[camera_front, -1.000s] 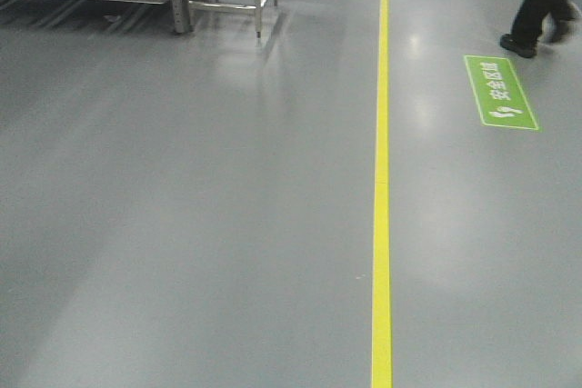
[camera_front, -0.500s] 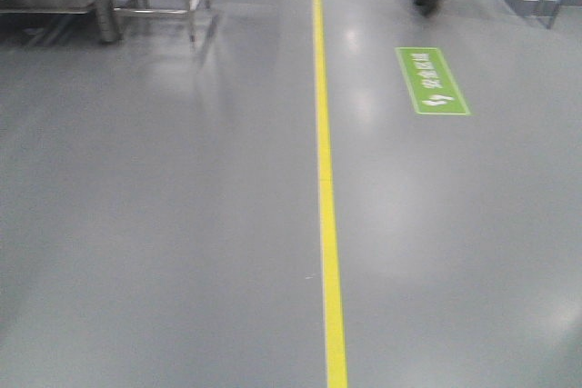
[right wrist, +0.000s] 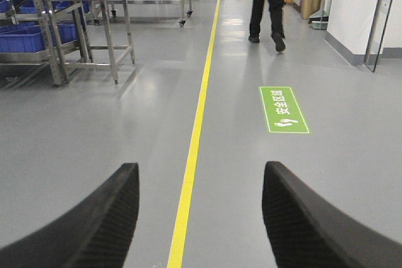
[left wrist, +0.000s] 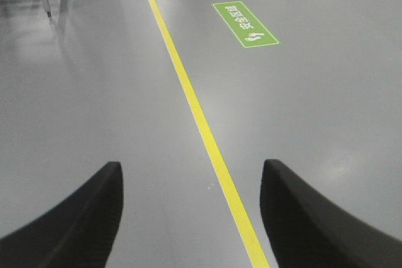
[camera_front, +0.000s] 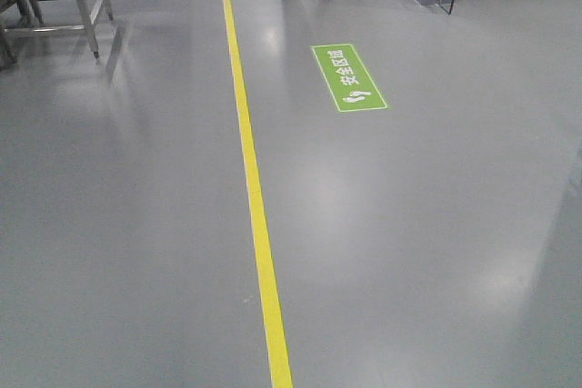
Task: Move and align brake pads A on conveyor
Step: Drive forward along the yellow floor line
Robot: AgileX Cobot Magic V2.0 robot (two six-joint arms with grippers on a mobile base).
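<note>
The brake pads and the conveyor are out of view in every frame. My left gripper (left wrist: 191, 171) is open, its two black fingers wide apart over bare grey floor with nothing between them. My right gripper (right wrist: 200, 171) is open as well and empty, pointing along the aisle. Neither gripper shows in the front view.
A yellow floor line (camera_front: 250, 179) runs down the grey floor beside a green floor sign (camera_front: 348, 76). A steel table (right wrist: 88, 26) and racks of blue bins (right wrist: 28, 36) stand at left. A person (right wrist: 267, 4) walks away ahead. A white wall (right wrist: 364, 4) borders the right.
The front view has swung to the right: the yellow line and green sign have shifted left in the frame, the blue bins have left it, and the walking person has moved farther off.
</note>
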